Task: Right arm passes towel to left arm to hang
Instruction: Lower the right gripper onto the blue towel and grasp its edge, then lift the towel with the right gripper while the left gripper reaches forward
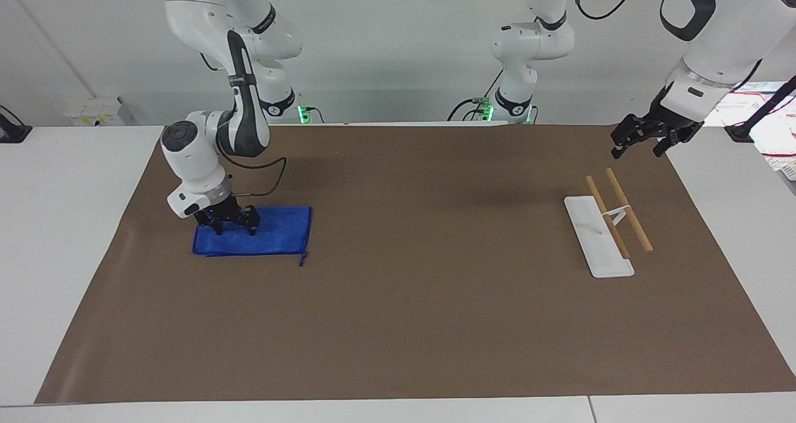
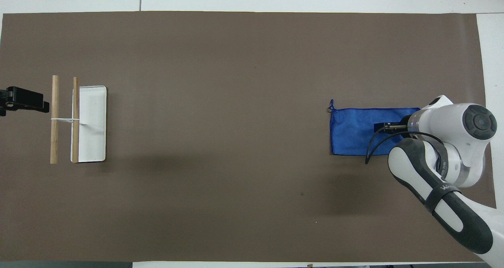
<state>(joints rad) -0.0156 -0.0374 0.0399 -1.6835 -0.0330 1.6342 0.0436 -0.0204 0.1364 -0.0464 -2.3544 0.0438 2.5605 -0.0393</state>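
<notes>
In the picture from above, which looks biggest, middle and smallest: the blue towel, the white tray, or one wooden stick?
1. Towel: biggest, though the arm hides part of it.
2. Tray: middle; about as long as the towel, but clearly narrower.
3. Stick: smallest; about as long as the tray, but very thin.

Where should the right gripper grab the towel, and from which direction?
Pinch the towel from straight above, near the middle, a little toward the right arm's end, where the right gripper already sits. It lies flat on the mat, so only a top-down pinch gathers cloth, probably leaving the loop corner free.
</notes>
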